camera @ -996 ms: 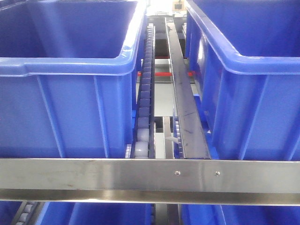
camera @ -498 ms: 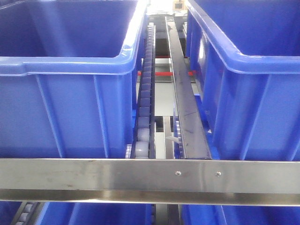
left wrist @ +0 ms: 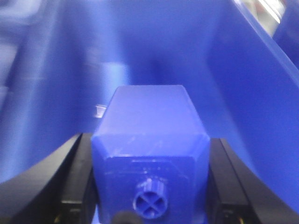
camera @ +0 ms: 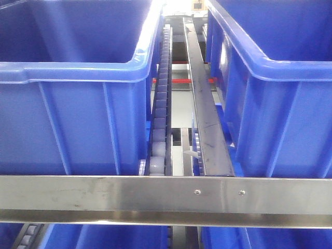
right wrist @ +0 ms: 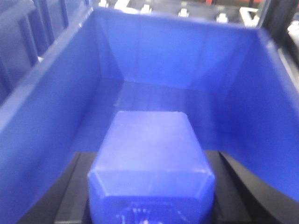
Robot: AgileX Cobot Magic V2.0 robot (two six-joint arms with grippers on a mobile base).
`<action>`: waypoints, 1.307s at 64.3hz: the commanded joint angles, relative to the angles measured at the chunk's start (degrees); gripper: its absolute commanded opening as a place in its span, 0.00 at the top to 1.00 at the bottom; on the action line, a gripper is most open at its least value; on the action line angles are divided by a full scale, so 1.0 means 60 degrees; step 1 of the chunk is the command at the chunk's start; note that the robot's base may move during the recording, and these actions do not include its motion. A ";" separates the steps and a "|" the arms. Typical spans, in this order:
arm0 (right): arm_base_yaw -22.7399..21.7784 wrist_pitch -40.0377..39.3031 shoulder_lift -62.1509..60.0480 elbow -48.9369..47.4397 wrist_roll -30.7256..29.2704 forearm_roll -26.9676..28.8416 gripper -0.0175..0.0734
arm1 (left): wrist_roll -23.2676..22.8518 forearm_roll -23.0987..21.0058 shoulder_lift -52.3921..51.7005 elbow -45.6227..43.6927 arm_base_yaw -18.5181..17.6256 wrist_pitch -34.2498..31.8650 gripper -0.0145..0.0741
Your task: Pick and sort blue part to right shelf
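In the right wrist view my right gripper (right wrist: 152, 191) is shut on the blue part (right wrist: 149, 140), a square blue block with sloped shoulders. Its cap is cut off by the lower frame edge. It hangs inside a blue bin (right wrist: 187, 51), above the floor. In the left wrist view my left gripper (left wrist: 150, 184) is shut on a blue block (left wrist: 149, 121) with sloped shoulders and a small round knob (left wrist: 150, 203). It is held inside another blue bin (left wrist: 243, 70). Neither gripper shows in the front view.
The front view shows two large blue bins, left (camera: 78, 72) and right (camera: 280, 67), on a shelf. A roller track (camera: 161, 104) and a dark metal strip (camera: 205, 114) run between them. A steel rail (camera: 155, 194) crosses the front, with more blue bins below.
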 commanded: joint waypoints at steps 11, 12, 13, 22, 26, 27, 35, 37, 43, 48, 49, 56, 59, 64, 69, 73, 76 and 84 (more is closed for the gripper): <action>-0.0044 -0.1200 0.0502 -0.0409 -0.0065 -0.0053 0.36 | 0.0016 -0.0152 0.0996 -0.0399 -0.0969 -0.1565 0.40; -0.0044 -0.1200 0.0502 -0.0409 -0.0065 -0.0053 0.36 | 0.0016 -0.0152 0.1031 -0.0399 -0.0969 -0.1565 0.40; -0.0044 -0.1200 0.0502 -0.0409 -0.0065 -0.0053 0.36 | 0.0016 -0.0152 0.1059 -0.0399 -0.0969 -0.1565 0.40; -0.0044 -0.1187 0.0502 -0.0409 -0.0065 -0.0053 0.36 | 0.0016 -0.0152 0.1214 -0.0399 -0.0984 -0.1565 0.40; -0.0044 -0.1186 0.0502 -0.0409 -0.0065 -0.0053 0.36 | 0.0016 -0.0152 0.1214 -0.0399 -0.0984 -0.1565 0.40; -0.0044 -0.1186 0.0502 -0.0409 -0.0065 -0.0053 0.36 | 0.0016 -0.0152 0.1214 -0.0399 -0.0984 -0.1565 0.40; -0.0044 -0.1153 0.0502 -0.0409 -0.0065 -0.0053 0.35 | 0.0016 -0.0152 0.1214 -0.0399 -0.0984 -0.1565 0.38; -0.0044 -0.1143 0.0502 -0.0409 -0.0065 -0.0053 0.35 | 0.0016 -0.0152 0.1214 -0.0399 -0.0984 -0.1565 0.35; -0.0044 -0.1129 0.0502 -0.0409 -0.0065 -0.0053 0.28 | 0.0016 -0.0152 0.1214 -0.0399 -0.0984 -0.1565 0.22; -0.0044 -0.1122 0.0502 -0.0409 -0.0065 -0.0053 0.20 | 0.0016 -0.0152 0.1214 -0.0399 -0.0984 -0.1547 0.11; -0.0044 -0.1122 0.0502 -0.0409 -0.0065 -0.0053 0.18 | 0.0016 -0.0152 0.1214 -0.0399 -0.0984 -0.1547 0.09; -0.0044 -0.1075 0.0502 -0.0409 -0.0048 0.0308 0.16 | 0.0016 -0.0152 0.1214 -0.0399 -0.0984 -0.1547 0.07; -0.0044 -0.1075 0.0502 -0.0409 -0.0048 0.0485 0.16 | 0.0016 -0.0152 0.1214 -0.0399 -0.0984 -0.1529 0.07; -0.0044 -0.1035 0.0502 -0.0409 -0.0048 0.0602 0.16 | 0.0016 -0.0152 0.1214 -0.0399 -0.0984 -0.1464 0.07; -0.0044 -0.0946 0.0502 -0.0409 -0.0048 0.0602 0.16 | 0.0016 -0.0152 0.1214 -0.0399 -0.0984 -0.1388 0.07; -0.0044 -0.0897 0.0502 -0.0409 -0.0048 0.0602 0.16 | 0.0016 -0.0068 0.1214 -0.0399 -0.0984 -0.1362 0.07; -0.0044 -0.0900 0.0502 -0.0409 -0.0048 0.0602 0.16 | 0.0016 -0.0002 0.1214 -0.0399 -0.0984 -0.1362 0.07; -0.0044 -0.0900 0.0502 -0.0409 -0.0048 0.0602 0.25 | 0.0016 -0.0002 0.1195 -0.0399 -0.0966 -0.1362 0.19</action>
